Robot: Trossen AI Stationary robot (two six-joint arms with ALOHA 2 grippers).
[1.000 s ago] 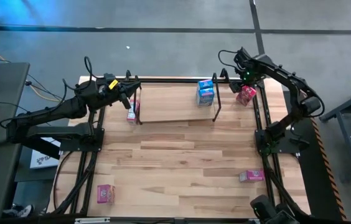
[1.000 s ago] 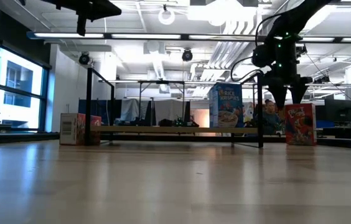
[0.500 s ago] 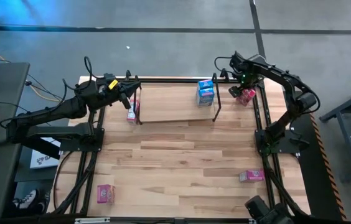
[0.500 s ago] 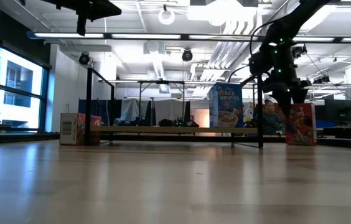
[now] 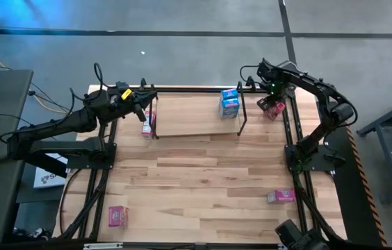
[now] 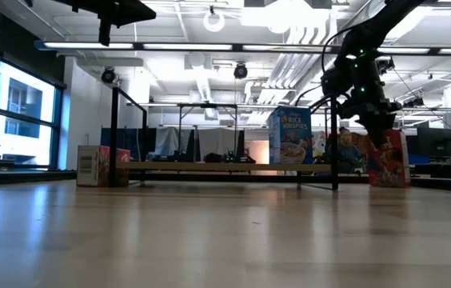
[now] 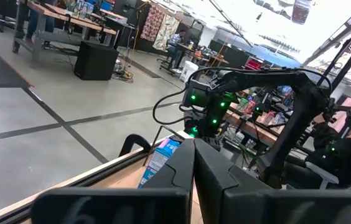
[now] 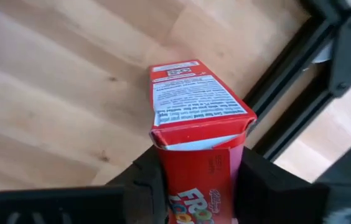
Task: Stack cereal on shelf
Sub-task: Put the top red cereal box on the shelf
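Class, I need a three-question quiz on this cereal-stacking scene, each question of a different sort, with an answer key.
1. True or false: the right hand is closed on the red cereal box.
2. Which box stands on the shelf? A) the blue cereal box B) a pink one C) none
3. Fill in: the left hand is shut and hovers over the shelf's ____ end, as seen from above.

Key: 1 true; 2 A; 3 left. In the right wrist view the fingers press both sides of the red box. Two pink boxes lie near the table's front corners.
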